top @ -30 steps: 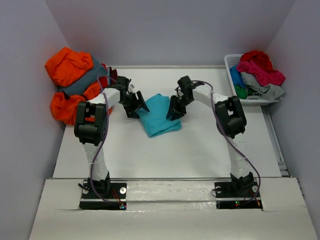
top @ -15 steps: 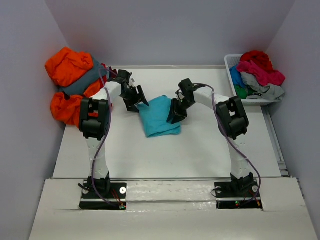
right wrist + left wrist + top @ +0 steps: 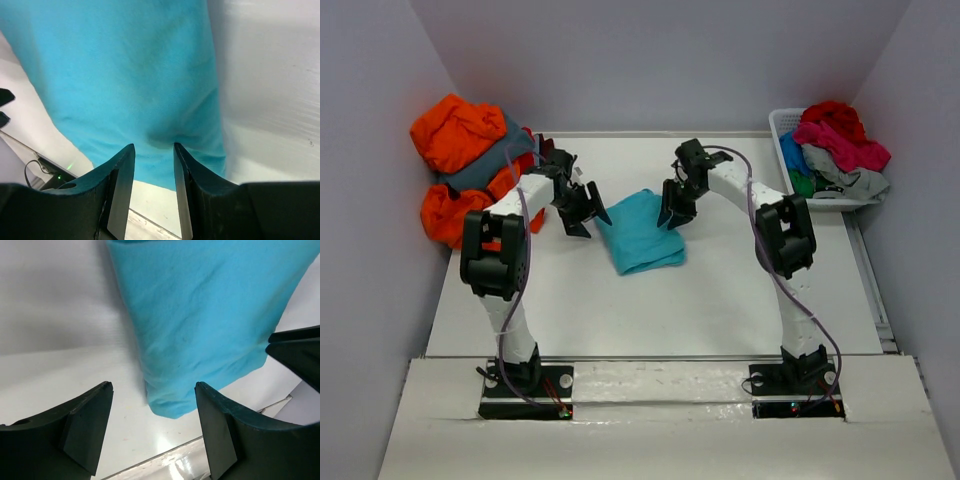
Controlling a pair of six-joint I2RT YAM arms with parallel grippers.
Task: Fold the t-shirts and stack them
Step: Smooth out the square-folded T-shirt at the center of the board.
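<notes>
The soft turquoise t-shirt [image 3: 638, 233], folded into a compact rectangle, lies flat near the middle of the white tabletop [image 3: 720, 290], between the two arms. The left tool [image 3: 587, 209] hangs just off its left edge, fingers wide apart with nothing between them. The right tool [image 3: 673, 211] sits over the opposite edge. Its fingers [image 3: 120, 175] stand a narrow gap apart and the cloth puckers at their tips, but whether any cloth is nipped cannot be told.

The fold looks finished, so the step in hand is probably carrying the packet to a stacking place. Done well, both tools would take opposite edges low, through all the layers, and lift level together. A one-sided pull would likely drag the packet askew and open the fold.

The tabletop is smooth and faintly glossy, so the cloth should slide readily, and fingertips must come right down to get under the bottom layer. Plain lavender-grey walls [image 3: 650, 60] close in on three sides. A heap of orange and slate-grey shirts [image 3: 460, 165] is piled against the left wall. At the far right corner, a white slatted plastic basket [image 3: 778, 125] holds crumpled red, pink, light grey and green shirts [image 3: 835, 140].
</notes>
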